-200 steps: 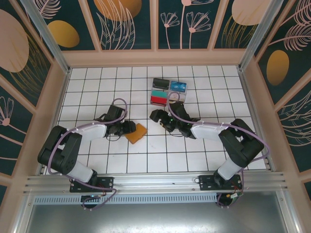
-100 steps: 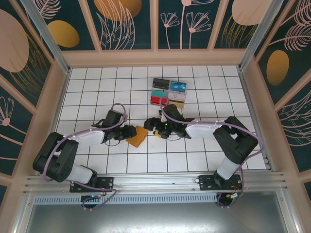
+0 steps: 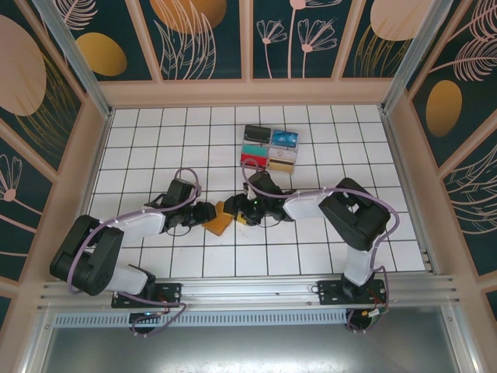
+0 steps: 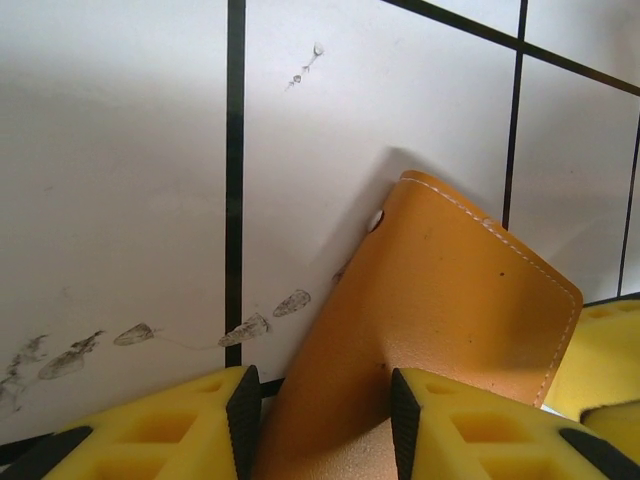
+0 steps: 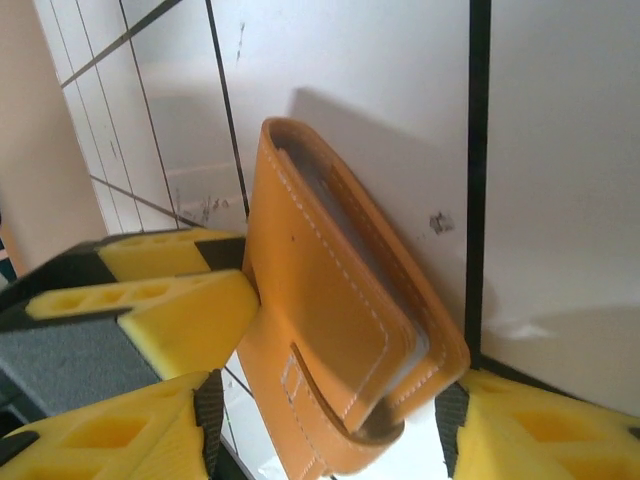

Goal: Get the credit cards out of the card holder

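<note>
The tan-orange card holder [image 3: 220, 218] sits tilted up off the tiles between my two grippers. In the left wrist view its leather back [image 4: 450, 290] fills the gap between the pads, and my left gripper [image 4: 322, 400] is part open around its near end. My right gripper [image 5: 330, 430] is open and straddles the opposite, folded end of the card holder [image 5: 320, 270], with a gap on each side. A pale grey inner layer [image 5: 398, 305] shows between the leather leaves; I cannot make out separate credit cards there. From above, the left gripper [image 3: 203, 213] and right gripper [image 3: 237, 210] meet at the holder.
Stacks of cards in black, blue, red and gold [image 3: 269, 148] lie in a block two tiles behind the right gripper. White tiled floor [image 3: 155, 140] spreads all round, bounded by the raised wooden walls [image 3: 101, 116]. The left gripper's yellow fingers [image 5: 170, 300] show beside the holder.
The right gripper has moved left along the floor until its open jaws straddle the holder's end. The left arm has edged back, still on the holder, which shifted slightly.
</note>
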